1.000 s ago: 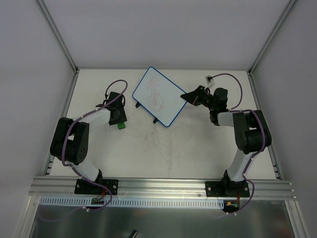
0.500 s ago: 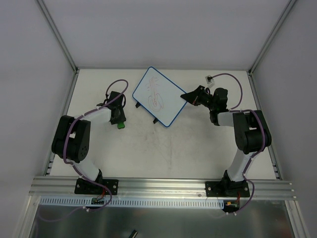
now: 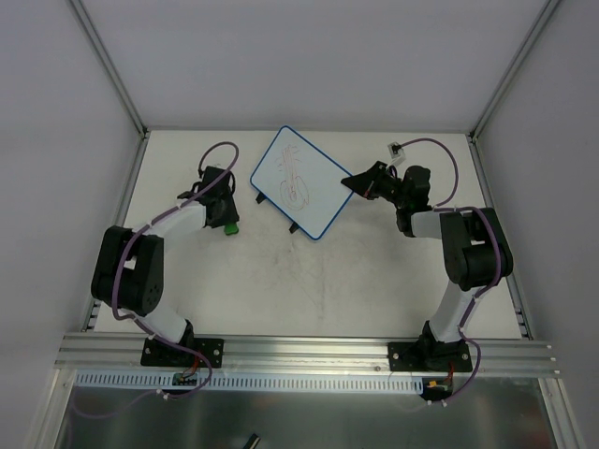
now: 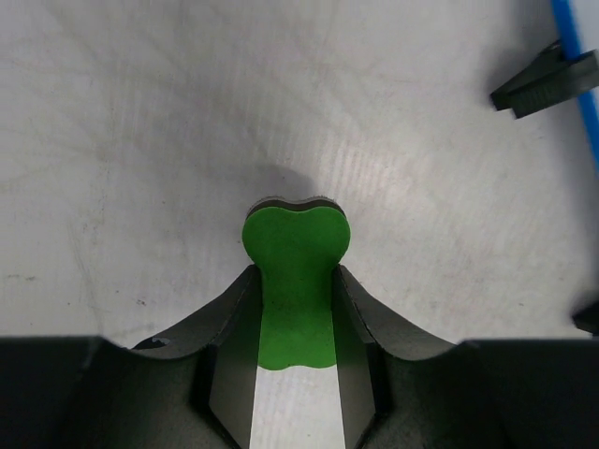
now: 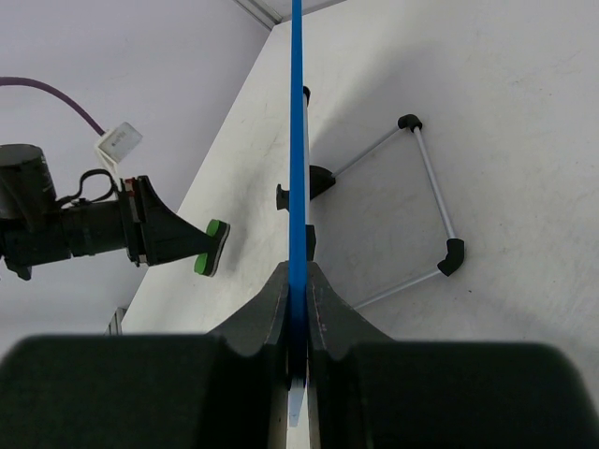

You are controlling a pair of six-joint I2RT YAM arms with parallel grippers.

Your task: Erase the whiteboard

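Left gripper (image 4: 295, 277), shifted farther up the table (image 3: 309, 281), jaws now clamped on green eraser (image 4: 296, 234), just left of whiteboard (image 3: 299, 182). Whiteboard: far centre, angled, red scribbles, position unchanged. Right gripper (image 5: 297, 281): closed on its blue right rim.

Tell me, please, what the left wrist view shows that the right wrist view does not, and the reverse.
Only the left wrist view: the flat face of the green eraser, pinched in the left hand. Only the right wrist view: the right hand shut on the rim of the whiteboard, seen edge-on, and the wire stand at its side. Both: the green eraser, the whiteboard's blue rim, a black foot and the white table.
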